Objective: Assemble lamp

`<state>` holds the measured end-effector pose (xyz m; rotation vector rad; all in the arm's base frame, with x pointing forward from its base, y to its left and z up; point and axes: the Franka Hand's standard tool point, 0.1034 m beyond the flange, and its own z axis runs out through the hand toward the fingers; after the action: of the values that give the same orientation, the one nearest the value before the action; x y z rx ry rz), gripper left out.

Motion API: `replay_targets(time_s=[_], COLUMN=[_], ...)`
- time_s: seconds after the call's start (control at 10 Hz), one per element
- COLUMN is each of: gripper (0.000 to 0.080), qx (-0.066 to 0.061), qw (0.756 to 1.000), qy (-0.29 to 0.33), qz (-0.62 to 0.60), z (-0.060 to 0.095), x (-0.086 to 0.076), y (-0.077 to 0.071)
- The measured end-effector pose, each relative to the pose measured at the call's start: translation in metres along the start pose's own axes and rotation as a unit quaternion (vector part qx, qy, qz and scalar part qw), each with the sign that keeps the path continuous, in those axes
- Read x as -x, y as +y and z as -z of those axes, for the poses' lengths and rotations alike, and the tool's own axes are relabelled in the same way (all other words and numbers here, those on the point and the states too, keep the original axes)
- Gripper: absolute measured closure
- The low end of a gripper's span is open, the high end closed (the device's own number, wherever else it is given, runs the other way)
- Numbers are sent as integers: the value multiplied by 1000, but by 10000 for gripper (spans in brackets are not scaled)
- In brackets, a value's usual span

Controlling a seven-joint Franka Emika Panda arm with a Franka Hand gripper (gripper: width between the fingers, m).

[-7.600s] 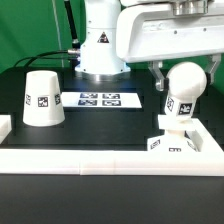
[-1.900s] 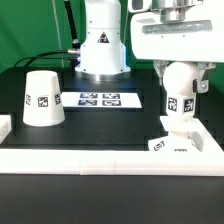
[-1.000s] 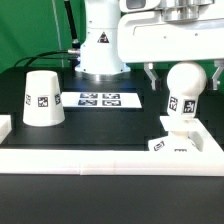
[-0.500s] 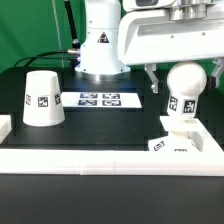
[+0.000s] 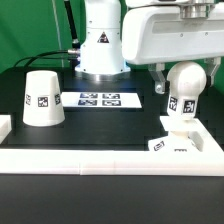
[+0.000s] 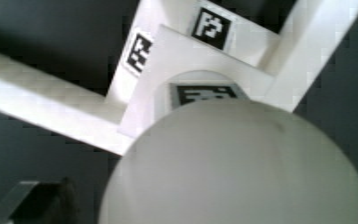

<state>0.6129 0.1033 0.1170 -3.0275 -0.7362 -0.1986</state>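
Observation:
The lamp's round bulb (image 5: 187, 88) stands upright on its stem in the low square base (image 5: 186, 146) at the exterior view's right. My gripper (image 5: 186, 76) is open and straddles the top of the bulb, with a finger (image 5: 157, 80) a little off the side of it. In the wrist view the bulb (image 6: 247, 160) fills the frame just under the gripper, with the tagged base (image 6: 190, 60) beyond it. The tapered shade (image 5: 42, 98) stands mouth down at the exterior view's left, far from the gripper.
The marker board (image 5: 100, 99) lies flat at the middle back, before the robot's white body (image 5: 100, 45). A white raised rim (image 5: 100, 160) runs along the front of the black table, with a corner piece (image 5: 5, 128) at the left edge.
About two seconds ago the gripper was shut on the bulb. It has since opened. The bulb stays in the base.

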Motion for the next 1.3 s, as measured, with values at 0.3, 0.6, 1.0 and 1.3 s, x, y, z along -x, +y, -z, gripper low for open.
replay_targets(time_s=[0.3, 0.6, 1.0, 1.3], gripper=[100, 222, 222, 220], qx=[-1, -1, -1, -2], qw=[1000, 1000, 980, 938], qy=[-1, 0, 5, 7], qz=[11, -6, -197, -348], z=[0, 0, 1, 2], x=[0, 0, -1, -1], y=[-1, 0, 1, 4])
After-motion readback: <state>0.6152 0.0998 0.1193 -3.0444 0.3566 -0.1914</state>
